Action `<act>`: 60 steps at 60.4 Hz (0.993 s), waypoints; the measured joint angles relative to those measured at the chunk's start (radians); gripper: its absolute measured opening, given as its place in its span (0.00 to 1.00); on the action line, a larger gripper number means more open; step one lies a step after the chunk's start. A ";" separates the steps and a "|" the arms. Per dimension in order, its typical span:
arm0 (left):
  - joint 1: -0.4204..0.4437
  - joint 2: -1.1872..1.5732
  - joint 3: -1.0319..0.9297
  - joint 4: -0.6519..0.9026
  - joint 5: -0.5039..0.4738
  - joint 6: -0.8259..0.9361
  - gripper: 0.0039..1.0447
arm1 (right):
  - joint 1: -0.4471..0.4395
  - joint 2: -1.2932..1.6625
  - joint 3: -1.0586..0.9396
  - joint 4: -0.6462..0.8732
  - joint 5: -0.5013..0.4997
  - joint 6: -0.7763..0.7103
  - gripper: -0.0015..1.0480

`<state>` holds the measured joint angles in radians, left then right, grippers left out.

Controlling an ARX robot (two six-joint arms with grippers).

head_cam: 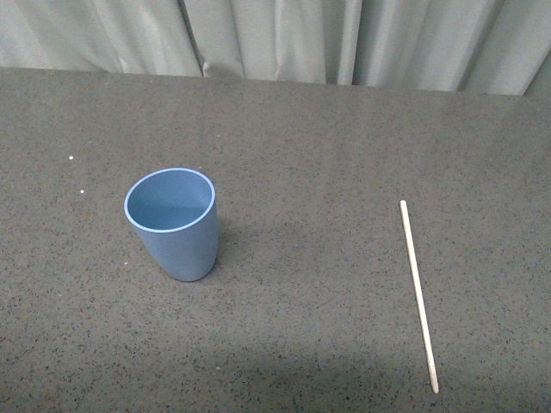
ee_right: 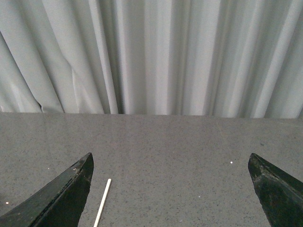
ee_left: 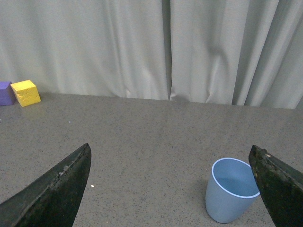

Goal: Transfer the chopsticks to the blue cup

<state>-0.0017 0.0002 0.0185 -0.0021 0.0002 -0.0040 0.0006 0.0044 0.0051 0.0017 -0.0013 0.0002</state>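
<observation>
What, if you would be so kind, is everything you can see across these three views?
blue cup: one, light blue, upright and empty on the left part of the table
chopstick: one, cream-white, lying flat on the right, well apart from the cup
yellow block: one, yellow, at the table's far edge by the curtain
purple block: one, purple, beside the yellow block, partly out of frame
table: one, dark speckled grey
curtain: one, pale grey, behind the table
left gripper: one, black, jaws open, holding nothing
right gripper: one, black, jaws open, holding nothing
</observation>
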 joint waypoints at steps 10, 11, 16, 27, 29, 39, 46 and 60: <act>0.000 0.000 0.000 0.000 0.000 0.000 0.94 | 0.000 0.000 0.000 0.000 0.000 0.000 0.91; 0.000 0.000 0.000 0.000 0.000 0.000 0.94 | 0.000 0.000 0.000 0.000 0.000 0.000 0.91; 0.000 0.000 0.000 0.000 0.000 0.000 0.94 | 0.000 0.000 0.000 0.000 0.000 0.000 0.91; 0.000 0.000 0.000 0.000 0.000 0.000 0.94 | 0.000 0.000 0.000 0.000 0.000 0.000 0.91; 0.000 0.000 0.000 0.000 0.000 0.000 0.94 | 0.000 0.000 0.000 0.000 0.000 0.000 0.91; 0.000 0.000 0.000 0.000 0.000 0.000 0.94 | 0.000 0.000 0.000 0.000 0.000 0.000 0.91; 0.000 0.000 0.000 0.000 0.000 0.000 0.94 | 0.000 0.000 0.000 0.000 0.000 0.000 0.91; 0.000 0.000 0.000 0.000 0.000 0.000 0.94 | 0.000 0.000 0.000 0.000 0.000 0.000 0.91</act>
<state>-0.0017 0.0002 0.0185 -0.0021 0.0002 -0.0040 0.0006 0.0044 0.0051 0.0017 -0.0013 0.0002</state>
